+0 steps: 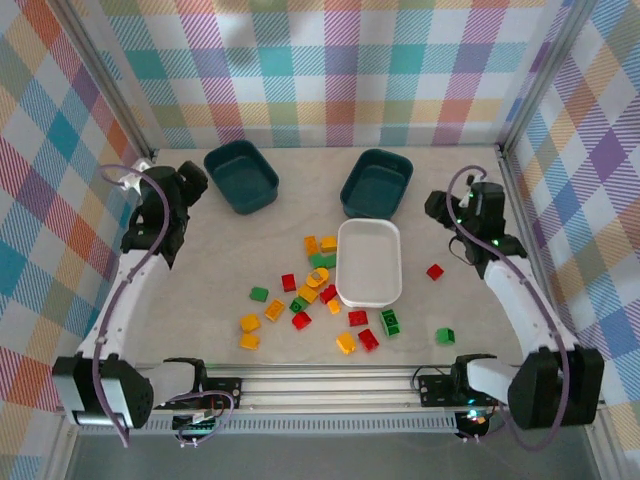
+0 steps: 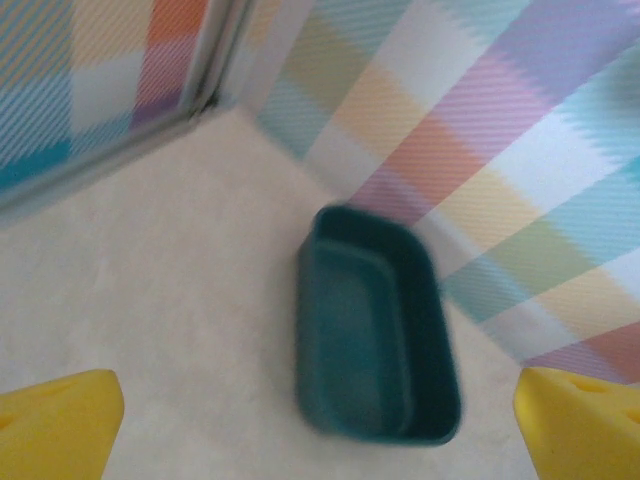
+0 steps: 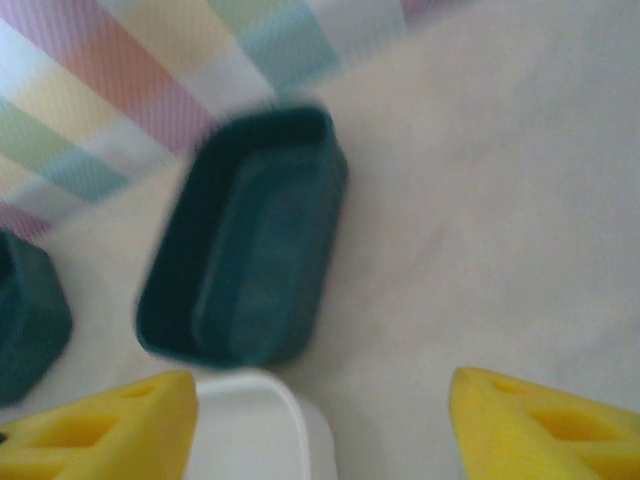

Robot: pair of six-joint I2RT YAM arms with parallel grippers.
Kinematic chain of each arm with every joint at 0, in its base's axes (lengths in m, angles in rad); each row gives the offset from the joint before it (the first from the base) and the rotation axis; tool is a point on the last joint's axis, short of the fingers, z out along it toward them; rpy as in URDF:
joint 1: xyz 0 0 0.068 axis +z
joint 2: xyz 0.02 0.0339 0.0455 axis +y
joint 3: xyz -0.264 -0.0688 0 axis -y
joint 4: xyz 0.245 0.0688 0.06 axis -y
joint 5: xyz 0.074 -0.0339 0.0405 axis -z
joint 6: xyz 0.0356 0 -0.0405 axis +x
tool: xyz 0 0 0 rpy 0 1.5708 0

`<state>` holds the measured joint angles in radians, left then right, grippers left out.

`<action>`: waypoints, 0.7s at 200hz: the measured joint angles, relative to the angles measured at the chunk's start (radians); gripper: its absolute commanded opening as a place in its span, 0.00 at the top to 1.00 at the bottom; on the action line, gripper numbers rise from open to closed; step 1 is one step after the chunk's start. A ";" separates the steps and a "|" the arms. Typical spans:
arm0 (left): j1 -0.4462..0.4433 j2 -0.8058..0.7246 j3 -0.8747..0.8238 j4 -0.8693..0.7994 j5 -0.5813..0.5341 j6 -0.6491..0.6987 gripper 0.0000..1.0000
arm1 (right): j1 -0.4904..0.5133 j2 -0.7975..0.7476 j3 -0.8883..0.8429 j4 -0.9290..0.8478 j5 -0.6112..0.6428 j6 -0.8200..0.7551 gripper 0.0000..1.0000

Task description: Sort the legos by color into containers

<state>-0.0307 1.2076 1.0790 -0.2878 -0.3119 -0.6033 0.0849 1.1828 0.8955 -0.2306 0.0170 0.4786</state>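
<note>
From above, the legos [image 1: 357, 318] lie scattered mostly left of and in front of the white tub [image 1: 345, 262]. All tubs look empty, so sorting seems unstarted. At the left wrist, the left gripper [image 2: 320, 425] gapes wide and empty to the left of the teal tub [image 2: 375, 330] behind-left of the white one. At the right wrist, the right gripper [image 3: 320, 420], fingers apart and holding nothing, overlooks the other teal tub [image 3: 245, 240] just behind it, likely awaiting a first pick.
</note>
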 measured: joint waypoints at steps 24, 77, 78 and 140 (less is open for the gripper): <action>0.013 0.172 0.069 -0.136 0.090 -0.039 0.18 | 0.056 0.076 0.004 -0.147 -0.032 0.003 0.34; 0.014 0.558 0.307 -0.283 0.275 -0.013 0.23 | 0.230 0.166 0.004 -0.250 -0.063 -0.026 0.37; 0.014 0.566 0.313 -0.285 0.278 -0.012 0.23 | 0.232 0.168 0.004 -0.250 -0.063 -0.026 0.37; 0.014 0.830 0.582 -0.381 0.297 0.051 0.29 | 0.322 0.306 0.002 -0.279 -0.006 -0.050 0.55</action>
<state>-0.0170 2.0377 1.6611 -0.6689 -0.0151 -0.5518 0.4072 1.4891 0.8974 -0.5098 0.0109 0.4290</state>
